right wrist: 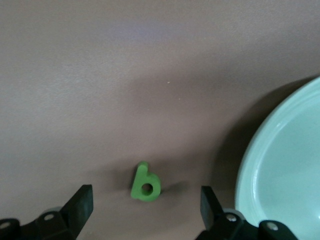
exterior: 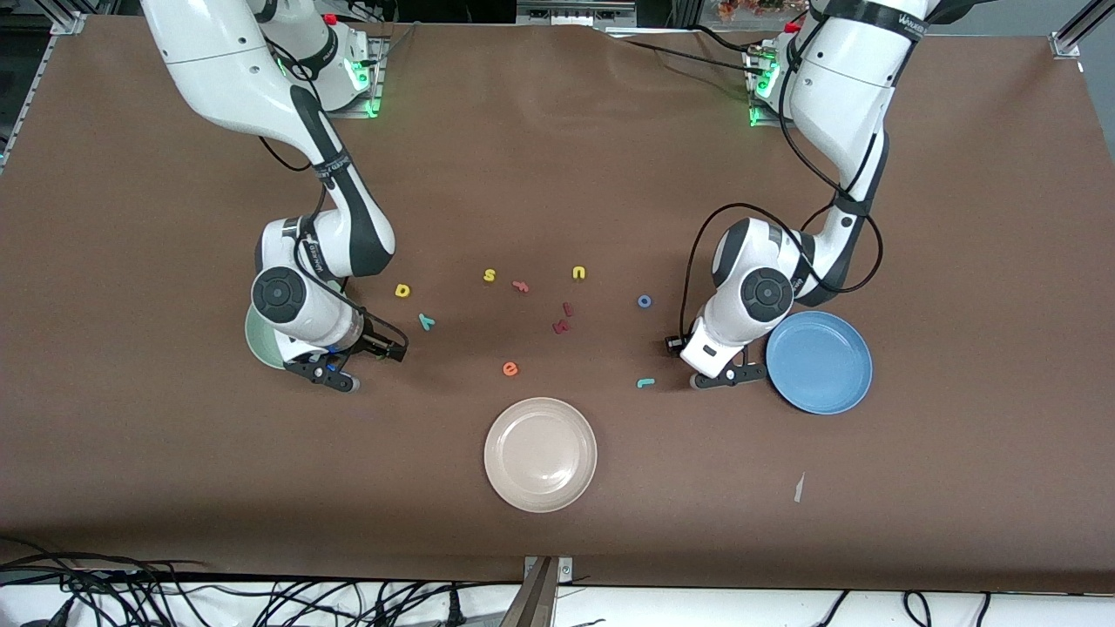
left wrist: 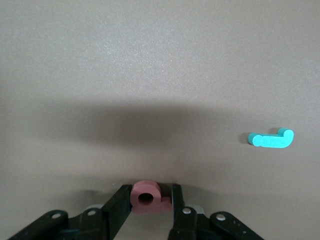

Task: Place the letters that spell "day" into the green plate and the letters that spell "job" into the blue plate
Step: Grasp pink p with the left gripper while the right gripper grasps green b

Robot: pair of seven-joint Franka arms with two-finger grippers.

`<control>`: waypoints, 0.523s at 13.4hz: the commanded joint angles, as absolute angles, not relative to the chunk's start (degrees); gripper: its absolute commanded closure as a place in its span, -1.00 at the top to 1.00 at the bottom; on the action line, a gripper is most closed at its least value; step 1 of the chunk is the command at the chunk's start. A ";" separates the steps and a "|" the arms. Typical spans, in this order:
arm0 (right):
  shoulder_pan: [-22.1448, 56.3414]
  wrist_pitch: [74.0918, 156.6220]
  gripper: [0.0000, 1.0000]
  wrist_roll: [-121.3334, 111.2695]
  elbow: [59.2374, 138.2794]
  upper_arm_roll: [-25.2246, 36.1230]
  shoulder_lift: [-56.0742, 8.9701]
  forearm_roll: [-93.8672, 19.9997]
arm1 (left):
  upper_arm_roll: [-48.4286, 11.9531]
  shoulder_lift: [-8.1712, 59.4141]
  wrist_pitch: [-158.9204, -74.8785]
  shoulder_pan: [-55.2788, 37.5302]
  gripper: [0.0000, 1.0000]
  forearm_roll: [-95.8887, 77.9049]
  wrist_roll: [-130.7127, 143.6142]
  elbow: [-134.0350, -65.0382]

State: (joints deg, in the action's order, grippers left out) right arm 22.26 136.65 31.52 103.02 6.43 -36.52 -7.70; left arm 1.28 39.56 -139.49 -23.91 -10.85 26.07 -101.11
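Left wrist view shows the left gripper (left wrist: 146,210) with its two fingers (left wrist: 116,209) pressed against the sides of the pinkish-red letter, which sits low on the brown table (left wrist: 150,65); the teal "j" (left wrist: 271,139) lies apart from it on the cloth. Seen from the front camera, that gripper (exterior: 727,376) is just beside the blue plate (exterior: 821,362), which holds no letters, and I judge the step in hand to be the pick of a letter for "day". Next it calls for a lift and a long carry toward the green plate before letting go (foam this small could twist in the pinch, so a straight rise seems wise). Over at the right arm's end, the right gripper (right wrist: 146,207) is spread wide with the olive-green "b" (right wrist: 146,183) between its fingers but touching neither, and the green plate (right wrist: 280,165) is close beside; from the front this gripper (exterior: 335,370) partly hides the plate (exterior: 260,338). Its next move would be to squeeze onto the "b". Waiting on the table are the yellow "d" (exterior: 402,290) and teal "y" (exterior: 426,321) near the right arm, and the blue "o" (exterior: 645,301) near the left; the teal "j" (exterior: 645,382) lies nearer the front camera than the "o".
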 commanded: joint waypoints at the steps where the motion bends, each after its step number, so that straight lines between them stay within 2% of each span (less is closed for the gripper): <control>1: 22.94 138.59 0.80 32.87 102.48 7.12 -37.79 -6.68 | 2.02 38.50 -139.49 -24.43 -0.79 -10.47 25.40 -102.92; 5: 23.38 138.95 0.68 32.96 102.57 7.12 -38.58 -6.85 | 2.37 38.06 -129.58 -22.51 -0.82 -2.82 24.53 -96.44; 7: 23.82 139.22 0.52 32.96 102.57 7.12 -38.67 -6.85 | 2.37 37.18 -124.65 -19.62 -0.82 -0.36 19.63 -93.70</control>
